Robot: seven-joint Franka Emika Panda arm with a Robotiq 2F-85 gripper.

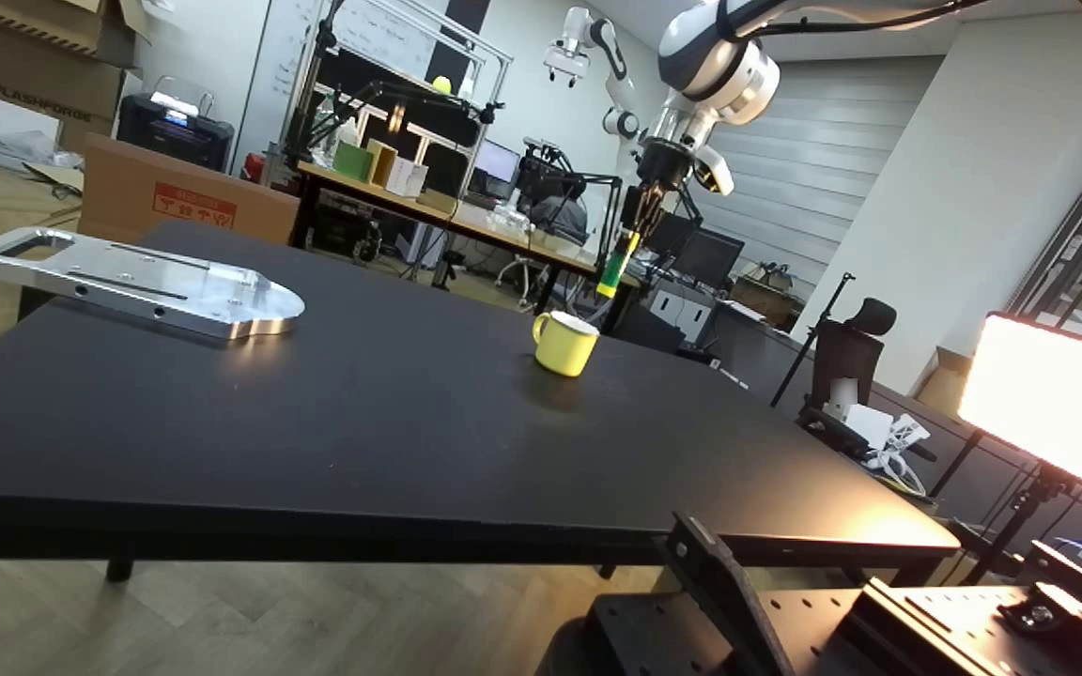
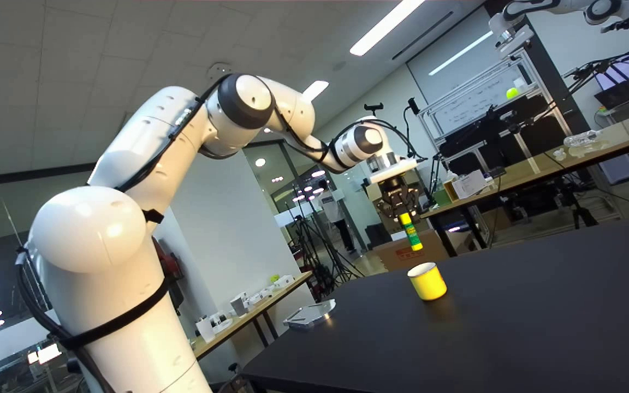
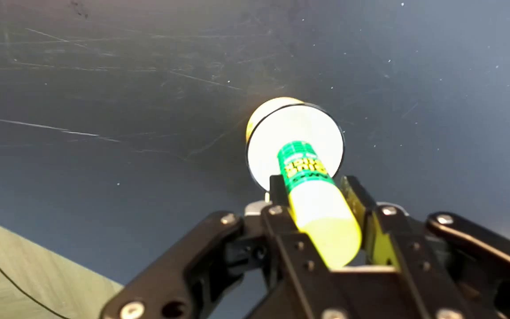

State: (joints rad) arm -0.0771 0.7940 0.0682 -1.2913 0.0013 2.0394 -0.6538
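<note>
The claw (image 3: pixel 313 188) is clamped on a green-and-yellow glue stick (image 2: pixel 411 233), which hangs near the upright yellow mug (image 2: pixel 427 282), higher than its rim and not inside it; by that, picking up looks done and letting go does not. The mug stands on a black worktop (image 1: pixel 363 422), scratched and specked in the wrist view, with a silver metal plate (image 1: pixel 146 272) lying well apart from it. The room around holds a bright lamp panel (image 1: pixel 1058 413), an office chair (image 1: pixel 846 361) and a cardboard box (image 1: pixel 128 192).

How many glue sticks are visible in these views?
1: the green and yellow glue stick, gripped in the hand above the black table, apart from the yellow mug. Others may be hidden from view.
</note>
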